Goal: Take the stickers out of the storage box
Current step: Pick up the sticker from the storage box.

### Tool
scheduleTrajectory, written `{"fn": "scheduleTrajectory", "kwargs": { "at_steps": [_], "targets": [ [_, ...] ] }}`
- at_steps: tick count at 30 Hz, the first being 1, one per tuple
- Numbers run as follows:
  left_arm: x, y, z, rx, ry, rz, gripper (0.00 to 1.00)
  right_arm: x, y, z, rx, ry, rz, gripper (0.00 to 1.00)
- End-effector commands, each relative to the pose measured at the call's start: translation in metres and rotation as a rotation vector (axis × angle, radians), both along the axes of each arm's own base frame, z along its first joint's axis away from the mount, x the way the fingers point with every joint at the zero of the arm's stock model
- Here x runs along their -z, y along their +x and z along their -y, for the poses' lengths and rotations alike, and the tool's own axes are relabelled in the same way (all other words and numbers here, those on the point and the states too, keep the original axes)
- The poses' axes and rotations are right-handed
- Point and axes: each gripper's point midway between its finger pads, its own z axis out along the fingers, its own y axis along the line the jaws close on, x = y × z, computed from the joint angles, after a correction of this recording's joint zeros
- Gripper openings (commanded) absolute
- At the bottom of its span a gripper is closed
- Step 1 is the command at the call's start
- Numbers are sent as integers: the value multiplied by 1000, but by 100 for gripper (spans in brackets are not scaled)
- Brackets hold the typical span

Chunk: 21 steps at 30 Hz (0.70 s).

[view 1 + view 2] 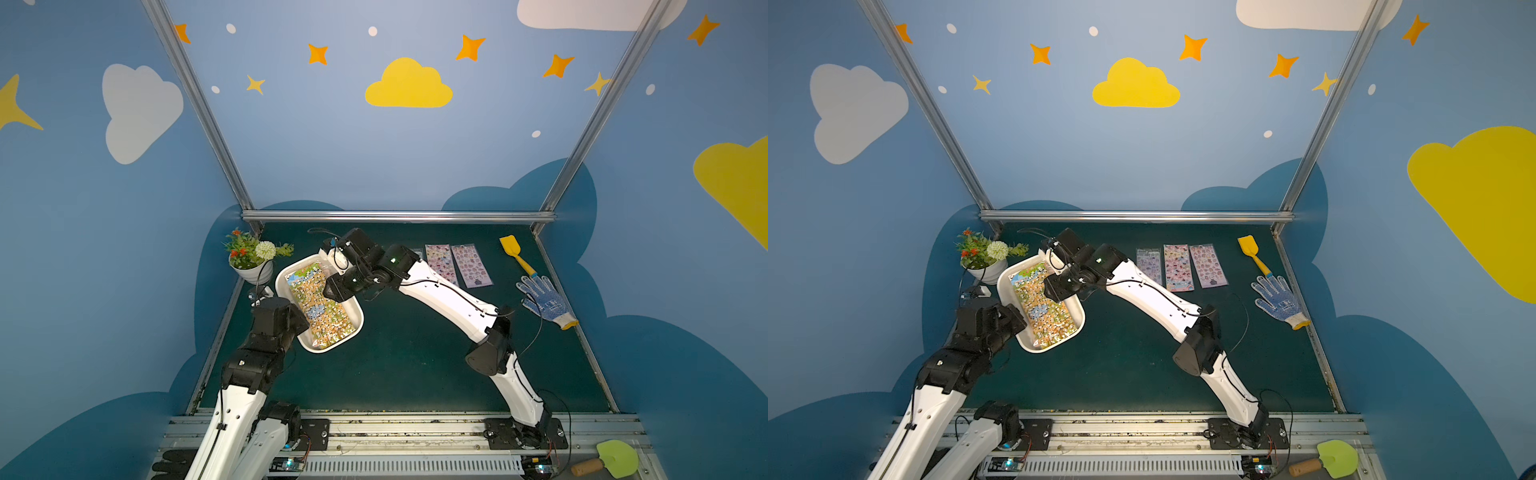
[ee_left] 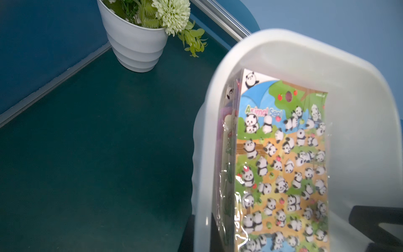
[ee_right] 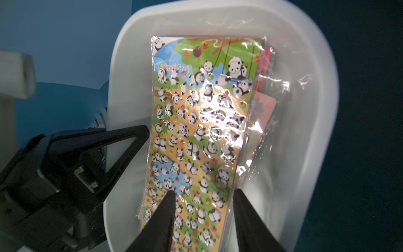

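The left gripper clamps the box wall; the right gripper hangs, jaws apart, over the stickers stacked inside it. Three sheets already lie on the table. Next, I judge, it must pinch the top sheet's edge only.

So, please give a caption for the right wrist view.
Open right gripper over panda stickers in the box.

— Where's the storage box?
— White, shallow, rounded; set diagonally at the left. A glossy panda sticker sheet tops the stack inside.
— Any out?
— Three pink-purple sticker sheets, flat, side by side, at the back.
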Motion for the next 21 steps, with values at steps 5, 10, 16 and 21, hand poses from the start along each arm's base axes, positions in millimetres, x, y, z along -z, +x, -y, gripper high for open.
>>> {"fn": "scheduleTrajectory", "kwargs": {
  "at_steps": [5, 10, 16, 21],
  "targets": [
    [-20, 7, 5, 10, -51, 91, 4, 30, 5, 0, 27, -101, 45, 48],
    [-22, 6, 6, 17, -55, 98, 4, 39, 9, -1, 53, -146, 99, 51],
    [-23, 6, 7, 21, -55, 100, 4, 42, 15, -1, 79, -164, 140, 58],
    [-23, 6, 7, 23, -56, 101, 4, 45, 18, -3, 84, -167, 151, 63]
  ]
}}
